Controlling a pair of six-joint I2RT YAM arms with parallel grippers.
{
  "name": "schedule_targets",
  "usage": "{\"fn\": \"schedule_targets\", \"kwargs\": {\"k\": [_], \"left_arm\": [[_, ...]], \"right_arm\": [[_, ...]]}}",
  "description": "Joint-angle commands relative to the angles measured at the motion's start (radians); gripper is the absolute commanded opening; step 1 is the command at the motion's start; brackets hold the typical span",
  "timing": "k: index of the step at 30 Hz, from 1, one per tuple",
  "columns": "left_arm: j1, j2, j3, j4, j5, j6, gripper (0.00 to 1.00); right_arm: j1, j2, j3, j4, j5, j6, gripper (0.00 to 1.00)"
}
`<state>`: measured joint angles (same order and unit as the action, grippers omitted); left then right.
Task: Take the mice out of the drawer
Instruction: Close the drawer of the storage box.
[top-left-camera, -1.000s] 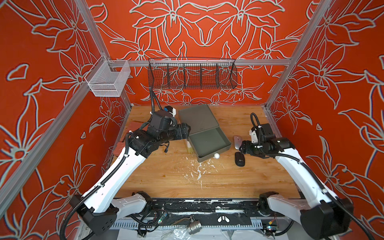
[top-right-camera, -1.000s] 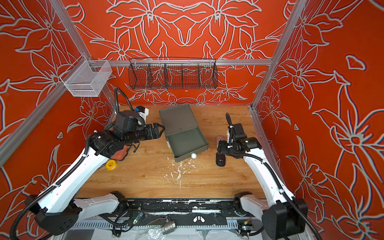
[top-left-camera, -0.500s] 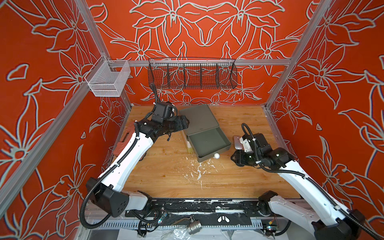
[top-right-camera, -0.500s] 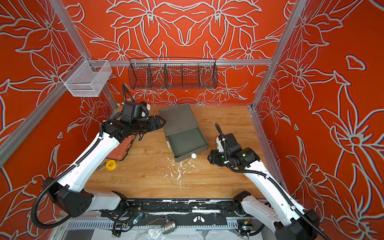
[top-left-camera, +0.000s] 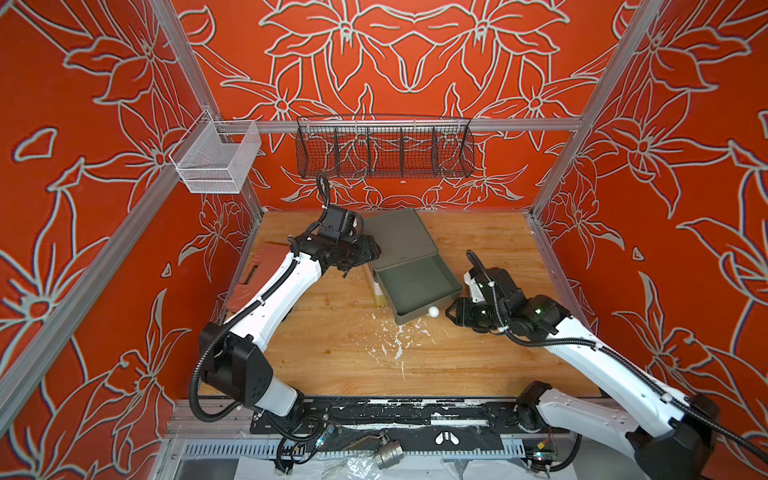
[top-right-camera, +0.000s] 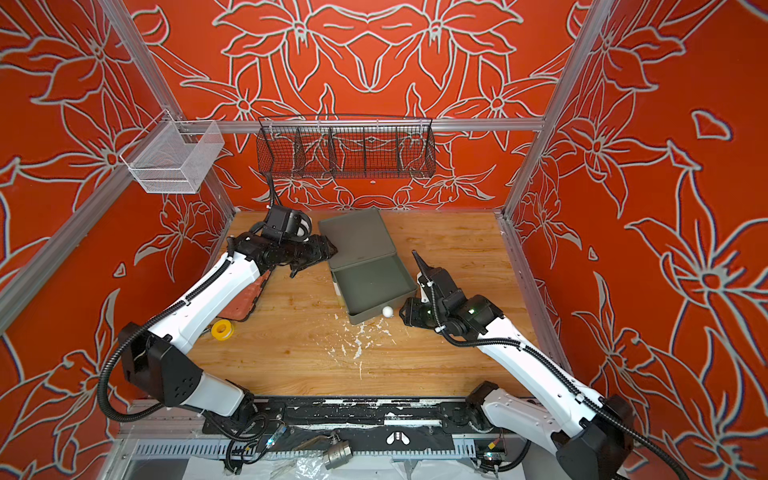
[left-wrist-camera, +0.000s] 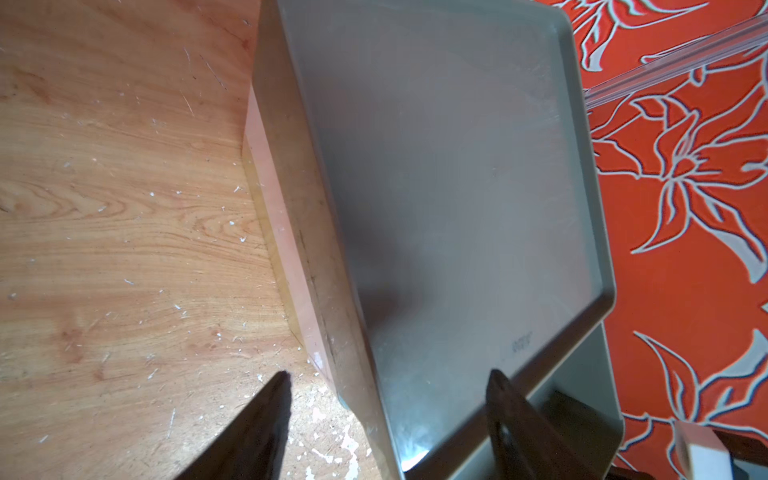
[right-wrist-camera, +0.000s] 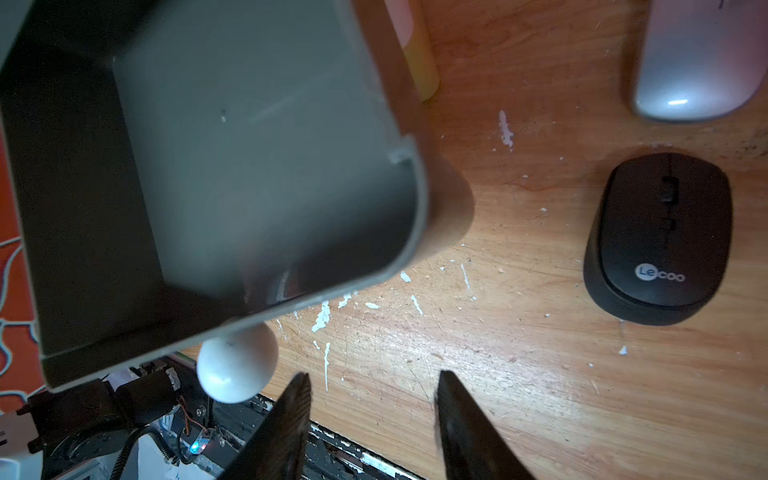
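The grey-green drawer (top-left-camera: 415, 286) is pulled out of its cabinet (top-left-camera: 399, 237), and the part of its inside that shows is bare. A white round knob (right-wrist-camera: 237, 361) sits on its front. In the right wrist view a black mouse (right-wrist-camera: 660, 241) and a silvery-pink mouse (right-wrist-camera: 702, 62) lie on the table beside the drawer; in both top views my right arm hides them. My right gripper (right-wrist-camera: 374, 386) is open with nothing between its fingers, just beside the knob. My left gripper (left-wrist-camera: 388, 378) is open at the cabinet's left edge, one finger over its top.
A pale pink-yellow block (top-left-camera: 376, 291) lies along the cabinet's left side. A reddish flat object (top-left-camera: 253, 274) and a yellow tape roll (top-right-camera: 220, 330) lie under my left arm. A black wire basket (top-left-camera: 384, 151) and a white mesh basket (top-left-camera: 216, 160) hang on the walls.
My right gripper left the mice and came to the drawer's front by the knob, its jaws narrowing. My left gripper moved back to the cabinet's left edge, jaws narrowing too.
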<state>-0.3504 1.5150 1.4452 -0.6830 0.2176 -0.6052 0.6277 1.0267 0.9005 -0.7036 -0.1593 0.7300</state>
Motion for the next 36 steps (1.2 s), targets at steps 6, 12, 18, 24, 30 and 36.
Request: {"fn": "schedule_targets", "kwargs": {"k": [6,12,18,24,30,36], "left_arm": [[0.005,0.003,-0.058,0.037,0.047,-0.008,0.64],[0.004,0.005,-0.080,0.048,0.065,-0.013,0.59],[0.002,0.008,-0.090,0.048,0.071,-0.015,0.56],[0.002,0.004,-0.100,0.047,0.060,-0.014,0.55],[0.003,0.009,-0.095,0.035,0.046,-0.008,0.54],[0.002,0.005,-0.097,0.046,0.061,-0.012,0.52]], "right_arm": [[0.051,0.049,0.039,0.101,0.062,0.082,0.51],[0.105,0.119,0.108,0.153,0.104,0.100,0.52],[0.119,0.212,0.169,0.188,0.152,0.104,0.51],[0.121,0.302,0.238,0.238,0.214,0.090,0.52],[0.117,0.360,0.296,0.211,0.312,0.089,0.52],[0.100,0.420,0.341,0.255,0.297,0.055,0.52]]}}
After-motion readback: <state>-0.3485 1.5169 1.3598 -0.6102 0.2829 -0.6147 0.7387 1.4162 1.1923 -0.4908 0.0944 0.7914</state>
